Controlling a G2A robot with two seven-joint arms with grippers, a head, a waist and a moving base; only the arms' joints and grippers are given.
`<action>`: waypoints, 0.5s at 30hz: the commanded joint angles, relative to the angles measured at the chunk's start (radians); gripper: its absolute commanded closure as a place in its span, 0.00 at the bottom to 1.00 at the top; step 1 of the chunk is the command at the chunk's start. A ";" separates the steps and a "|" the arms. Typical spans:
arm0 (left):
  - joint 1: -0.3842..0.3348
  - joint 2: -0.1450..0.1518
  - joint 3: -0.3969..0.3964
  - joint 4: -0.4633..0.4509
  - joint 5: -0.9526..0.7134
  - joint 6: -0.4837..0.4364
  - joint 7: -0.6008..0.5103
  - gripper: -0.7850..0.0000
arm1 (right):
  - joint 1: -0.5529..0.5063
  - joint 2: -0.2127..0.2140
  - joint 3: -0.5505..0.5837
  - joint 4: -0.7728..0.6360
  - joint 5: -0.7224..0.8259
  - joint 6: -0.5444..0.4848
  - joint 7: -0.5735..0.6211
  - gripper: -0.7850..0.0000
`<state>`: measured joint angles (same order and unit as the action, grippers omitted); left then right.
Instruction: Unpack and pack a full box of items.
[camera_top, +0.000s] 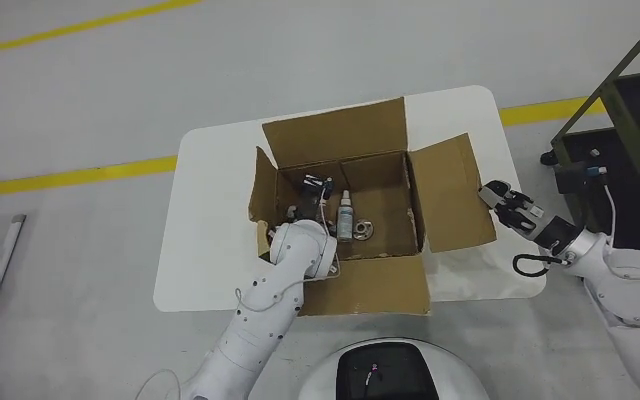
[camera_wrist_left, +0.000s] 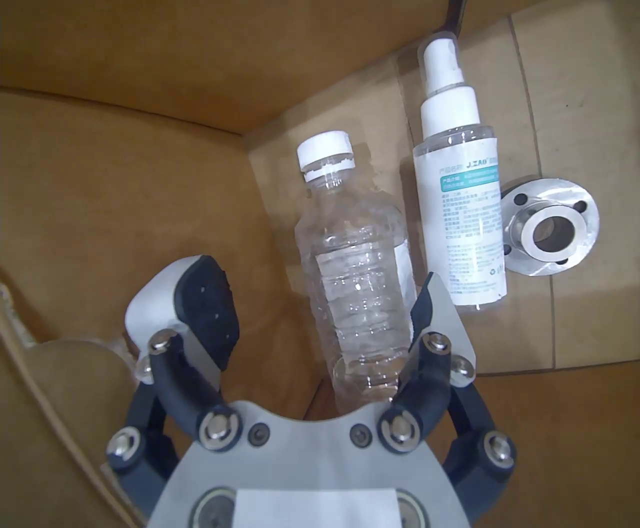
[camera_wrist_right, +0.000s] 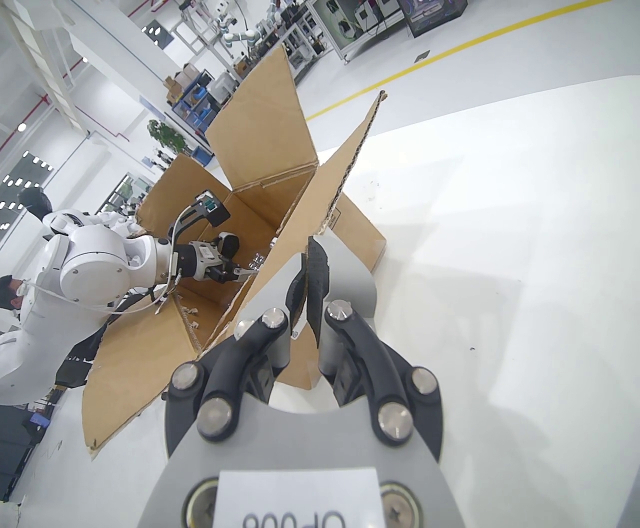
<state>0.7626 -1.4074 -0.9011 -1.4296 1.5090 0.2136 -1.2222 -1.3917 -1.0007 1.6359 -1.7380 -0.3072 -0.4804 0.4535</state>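
Top view looks down on the box (camera_top: 335, 130); left wrist view peers close inside it; right wrist view faces it from outside.

A white table (camera_top: 215, 250) with rounded corners stands on a pale grey floor (camera_top: 100, 100). 1 yellow line (camera_top: 80, 176) runs past the table from 9 to 3 o'clock, and a 2nd line (camera_top: 90, 27) lies at 11 o'clock. A dark rack (camera_top: 600, 120) stands at 3 o'clock. The bright hall behind holds shelves (camera_wrist_right: 197, 97), a plant (camera_wrist_right: 165, 135) and windows (camera_wrist_right: 30, 170).
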 joint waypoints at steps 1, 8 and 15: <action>-0.003 -0.004 0.004 0.015 0.001 -0.002 0.002 0.00 | 0.000 0.000 0.001 0.000 0.000 0.000 0.002 1.00; -0.012 -0.021 0.015 0.063 0.005 -0.004 0.012 0.01 | -0.001 0.000 0.001 0.002 0.001 -0.001 -0.002 1.00; -0.018 -0.033 0.013 0.096 0.017 -0.009 0.021 0.36 | 0.002 0.000 -0.001 0.007 0.002 -0.002 -0.002 1.00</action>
<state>0.7449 -1.4389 -0.8878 -1.3390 1.5270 0.2050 -1.2033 -1.3904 -1.0007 1.6353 -1.7314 -0.3052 -0.4813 0.4518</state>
